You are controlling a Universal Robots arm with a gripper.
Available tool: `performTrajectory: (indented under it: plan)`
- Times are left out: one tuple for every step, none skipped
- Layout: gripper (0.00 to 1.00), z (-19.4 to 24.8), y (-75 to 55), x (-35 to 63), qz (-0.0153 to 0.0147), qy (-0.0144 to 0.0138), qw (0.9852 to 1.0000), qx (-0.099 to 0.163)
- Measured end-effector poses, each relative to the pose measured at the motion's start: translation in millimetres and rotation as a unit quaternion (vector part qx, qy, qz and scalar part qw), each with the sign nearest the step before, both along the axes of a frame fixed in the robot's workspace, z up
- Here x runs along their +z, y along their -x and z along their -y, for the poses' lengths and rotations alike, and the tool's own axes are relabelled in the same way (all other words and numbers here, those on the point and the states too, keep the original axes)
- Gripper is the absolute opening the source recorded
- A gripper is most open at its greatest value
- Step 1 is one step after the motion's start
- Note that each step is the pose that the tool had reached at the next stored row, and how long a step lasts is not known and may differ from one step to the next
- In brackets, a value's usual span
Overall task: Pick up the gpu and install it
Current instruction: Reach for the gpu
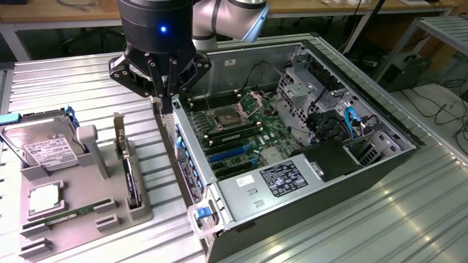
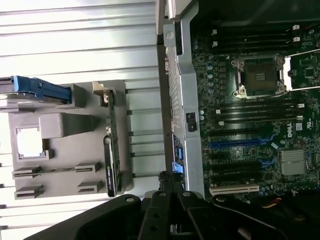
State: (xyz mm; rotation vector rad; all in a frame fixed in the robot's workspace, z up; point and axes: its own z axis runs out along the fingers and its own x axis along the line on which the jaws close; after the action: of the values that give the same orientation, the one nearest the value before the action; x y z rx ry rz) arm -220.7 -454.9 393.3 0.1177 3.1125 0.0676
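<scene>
The gpu (image 1: 131, 181) stands on edge in a slot of the gray holder (image 1: 124, 219) on the tabletop (image 1: 73, 82), just beside the open PC case (image 1: 380, 175), untouched. The arm's fingers (image 1: 166, 103) are together w/ nothing btwn them, hovering over the case's rear wall, above and apart from the gpu. The card looks light and stiff but fragile. Prob. best pinched across its top edge, clear of fan & connector.
</scene>
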Motion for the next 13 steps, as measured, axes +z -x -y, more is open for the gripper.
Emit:
performTrajectory:
  plan:
    - [0.11, 0.4, 0.6, 0.0, 0.0, 0.0, 1.0, 0.0]
    - [0.11, 0.9, 1.4, 0.0, 0.0, 0.0, 1.0, 0.0]
    - [0.11, 1.7, 2.3, 0.0, 0.0, 0.0, 1.0, 0.0]
    - [0.11, 2.6, 3.7, 0.0, 0.0, 0.0, 1.0, 0.0]
    - [0.11, 3.0, 4.4, -0.1, 0.0, 0.0, 1.0, 0.0]
    - [0.11, 3.4, 5.1, 0.0, 0.0, 0.0, 1.0, 0.0]
    - [0.11, 3.9, 5.9, 0.0, 0.0, 0.0, 1.0, 0.0]
    - [0.11, 4.3, 6.6, 0.0, 0.0, 0.0, 1.0, 0.0]
    - [0.11, 4.7, 7.4, 0.0, 0.0, 0.0, 1.0, 0.0]
    - [0.11, 5.1, 8.1, 0.0, 0.0, 0.0, 1.0, 0.0]
    - [0.11, 5.5, 8.8, 0.0, 0.0, 0.0, 1.0, 0.0]
    - [0.11, 6.1, 9.6, 0.0, 0.0, 0.0, 1.0, 0.0]
    - [0.11, 6.5, 10.2, 0.0, 0.0, 0.0, 1.0, 0.0]
